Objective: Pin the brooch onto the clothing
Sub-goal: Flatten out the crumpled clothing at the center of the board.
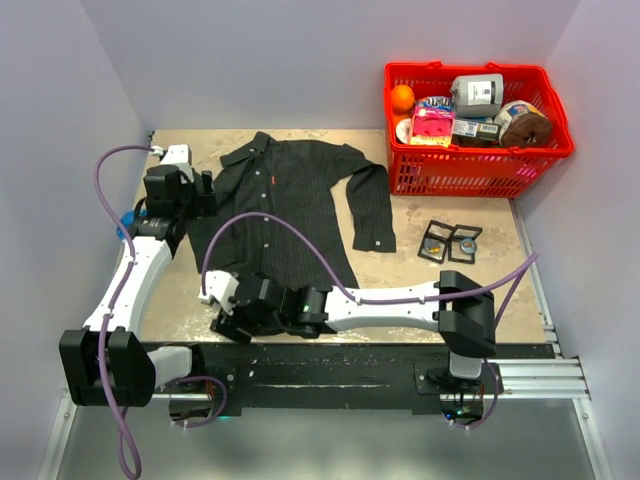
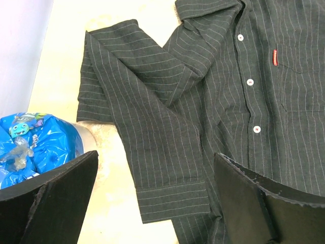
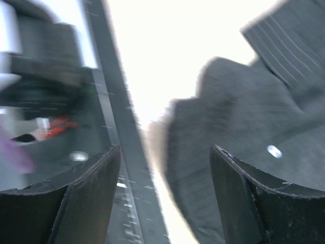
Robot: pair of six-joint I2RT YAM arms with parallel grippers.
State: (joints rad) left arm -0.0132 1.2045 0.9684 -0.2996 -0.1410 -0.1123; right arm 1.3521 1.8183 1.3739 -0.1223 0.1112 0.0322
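Observation:
The clothing (image 1: 290,200) is a dark pinstriped shirt lying flat on the table, collar toward the back. My left gripper (image 1: 207,193) hangs open over its folded left sleeve. In the left wrist view the sleeve cuff (image 2: 172,201) lies between and below the fingers of that gripper (image 2: 156,168), with pale buttons (image 2: 250,82) and a red tag (image 2: 275,57) further up. My right gripper (image 1: 225,310) stands open at the shirt's lower hem. In its wrist view this gripper (image 3: 165,152) holds nothing and the blurred cloth (image 3: 244,117) lies to the right. I cannot make out the brooch.
Two small black square cases (image 1: 449,241) lie right of the shirt, each with a small round piece inside. A red basket (image 1: 460,175) full of goods stands at the back right. A blue bag (image 2: 25,137) sits at the left table edge. The black rail (image 3: 109,101) runs beside the right gripper.

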